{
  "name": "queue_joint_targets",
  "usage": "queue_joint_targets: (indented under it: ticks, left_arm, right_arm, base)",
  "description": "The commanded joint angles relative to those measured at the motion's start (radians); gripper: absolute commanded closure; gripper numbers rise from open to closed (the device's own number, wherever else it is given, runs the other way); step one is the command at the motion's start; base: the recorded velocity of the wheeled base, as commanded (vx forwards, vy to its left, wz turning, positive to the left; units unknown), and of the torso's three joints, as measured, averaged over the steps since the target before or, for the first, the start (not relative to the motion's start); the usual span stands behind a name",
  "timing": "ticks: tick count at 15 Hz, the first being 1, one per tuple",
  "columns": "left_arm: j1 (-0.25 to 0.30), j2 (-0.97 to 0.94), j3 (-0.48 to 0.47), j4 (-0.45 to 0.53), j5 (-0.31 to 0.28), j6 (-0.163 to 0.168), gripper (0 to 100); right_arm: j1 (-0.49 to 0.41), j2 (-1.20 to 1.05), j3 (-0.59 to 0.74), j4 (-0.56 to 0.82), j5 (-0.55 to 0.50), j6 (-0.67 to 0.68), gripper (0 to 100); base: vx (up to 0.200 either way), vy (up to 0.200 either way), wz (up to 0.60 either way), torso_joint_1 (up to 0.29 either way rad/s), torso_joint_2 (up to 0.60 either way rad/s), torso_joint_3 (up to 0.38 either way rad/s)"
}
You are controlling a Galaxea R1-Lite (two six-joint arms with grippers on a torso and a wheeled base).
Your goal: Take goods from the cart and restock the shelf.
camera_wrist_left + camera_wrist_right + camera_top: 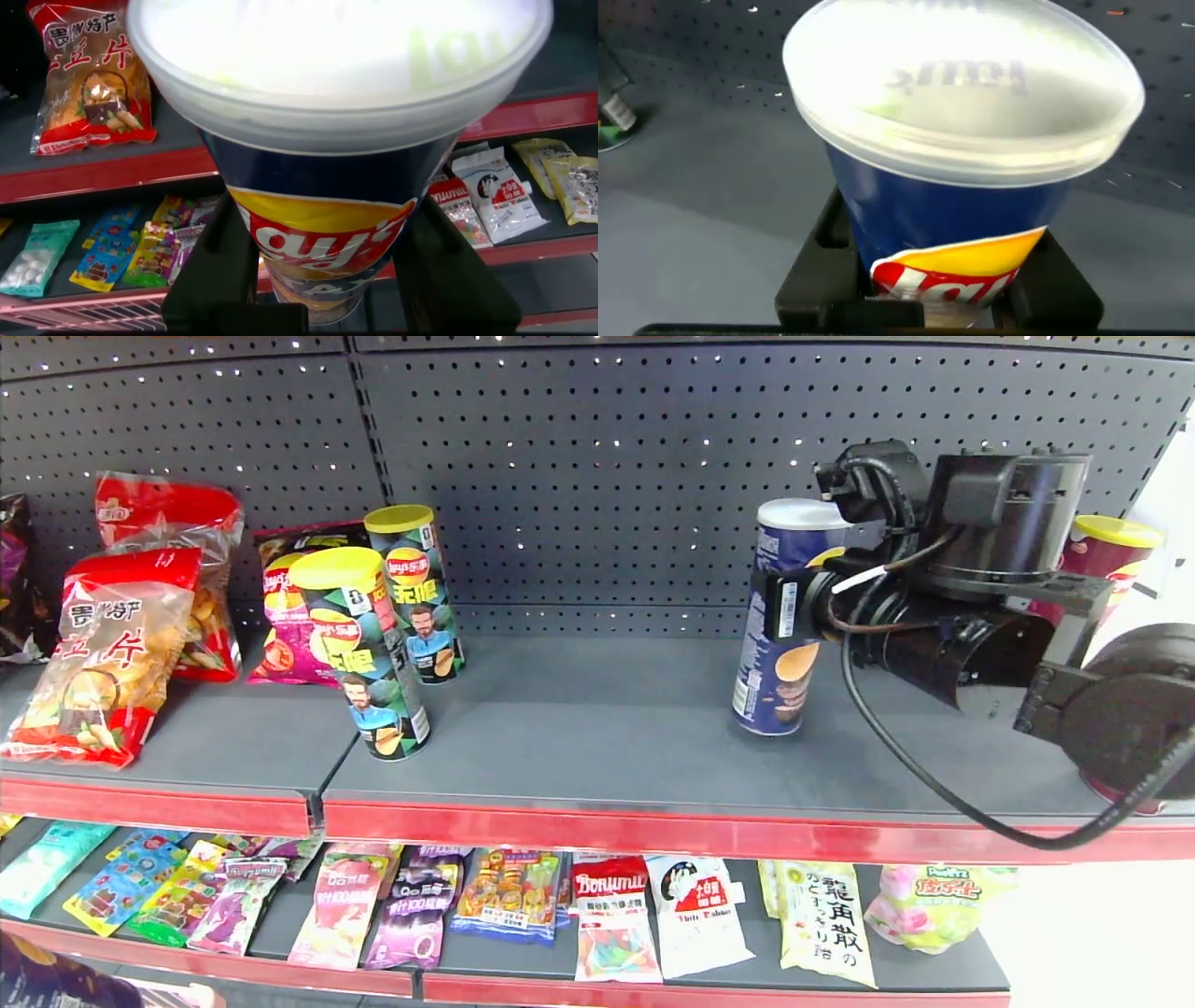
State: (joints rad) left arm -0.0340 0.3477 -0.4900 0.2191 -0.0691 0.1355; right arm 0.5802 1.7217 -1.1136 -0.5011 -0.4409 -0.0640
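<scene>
The right arm (980, 644) hides most of the red can (1111, 546), the right gripper (784, 605) covers part of the blue can (775, 681), and frame edges crop the left-held can (318, 224).

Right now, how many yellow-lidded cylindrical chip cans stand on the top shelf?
3: front left can, rear left can, and a red can far right behind the arm, which may hide others.

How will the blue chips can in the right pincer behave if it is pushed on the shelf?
The blue can is tall and narrow, so a push high up would likely tip it. Being round, it would probably roll on the flat shelf once down. The right pincer leaves no visible dent, so it seems stiff.
</scene>
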Motion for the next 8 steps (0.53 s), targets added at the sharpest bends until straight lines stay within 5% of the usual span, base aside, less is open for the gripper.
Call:
queue_joint_targets:
  ticks: [1, 8]
  left_arm:
    - [0.000, 0.004, 0.001, 0.000, 0.000, -0.001, 100]
    - [0.000, 0.001, 0.001, 0.000, 0.002, -0.001, 100]
  right_arm:
    - [0.024, -0.063, 0.075, -0.005, -0.085, 0.009, 100]
    - [0.081, -0.031, 0.144, -0.119, -0.156, 0.015, 100]
  base:
    - [0.000, 0.000, 0.00, 0.000, 0.00, 0.000]
    - [0.000, 0.000, 0.00, 0.000, 0.00, 0.000]
